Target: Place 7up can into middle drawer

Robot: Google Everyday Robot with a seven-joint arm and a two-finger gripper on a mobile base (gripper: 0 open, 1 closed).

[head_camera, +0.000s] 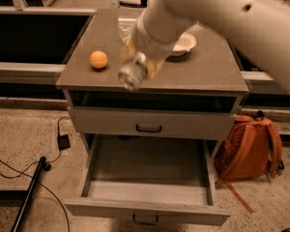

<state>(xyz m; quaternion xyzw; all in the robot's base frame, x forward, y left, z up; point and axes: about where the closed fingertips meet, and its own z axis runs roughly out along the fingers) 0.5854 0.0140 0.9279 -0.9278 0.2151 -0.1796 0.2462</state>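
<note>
My gripper (139, 65) is shut on the 7up can (132, 75), a silvery can held tilted with its end toward the camera. It hangs above the front edge of the cabinet top (203, 76), to the right of the orange fruit. My white arm reaches in from the upper right. The middle drawer (150, 166) is the lowest tier, pulled wide open below and in front of the can. It is a shallow grey box, and nothing shows inside it. Its dark handle (145, 220) is at the bottom edge.
An orange fruit (99, 59) sits left on the cabinet top. A white bowl (187, 42) and part of a clear plastic bottle (123, 28) lie behind my arm. The upper drawer (150, 123) is closed. An orange backpack (249, 146) stands on the right, cables and a black pole (29, 192) on the left.
</note>
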